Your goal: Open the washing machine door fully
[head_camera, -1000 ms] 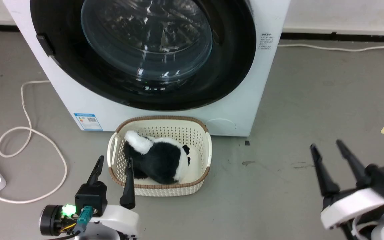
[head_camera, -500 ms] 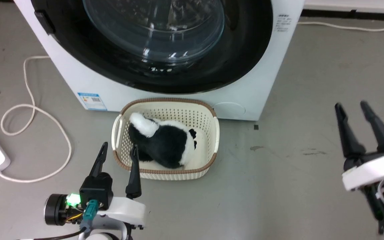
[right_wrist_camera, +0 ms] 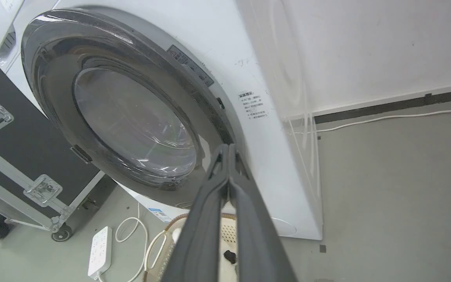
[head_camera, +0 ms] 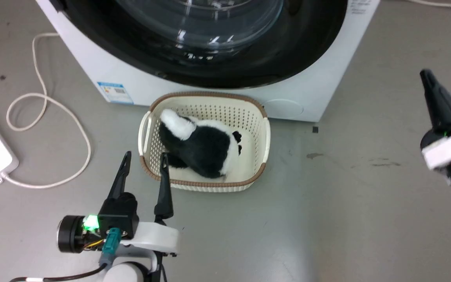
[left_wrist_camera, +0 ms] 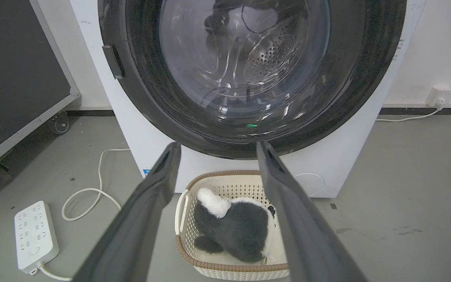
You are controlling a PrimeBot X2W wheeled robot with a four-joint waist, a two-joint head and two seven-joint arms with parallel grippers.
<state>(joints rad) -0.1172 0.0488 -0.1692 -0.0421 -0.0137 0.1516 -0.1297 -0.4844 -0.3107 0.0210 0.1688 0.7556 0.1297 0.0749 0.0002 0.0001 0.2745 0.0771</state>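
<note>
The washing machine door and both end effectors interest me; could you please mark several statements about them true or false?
1. The washing machine door is closed. True.
2. The right end effector is open. False: it is shut, holding nothing.
3. A black-and-white plush toy lies in the basket. True.
4. The left end effector grips the door. False: it is open, apart from the door, near the basket.

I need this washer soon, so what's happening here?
A two-armed robot faces the washing machine, whose door is closed. Its right gripper, shut and empty, is raised off to the machine's right, pointing toward the door's edge but touching nothing. Its left gripper hangs open by the basket holding a plush toy.
</note>
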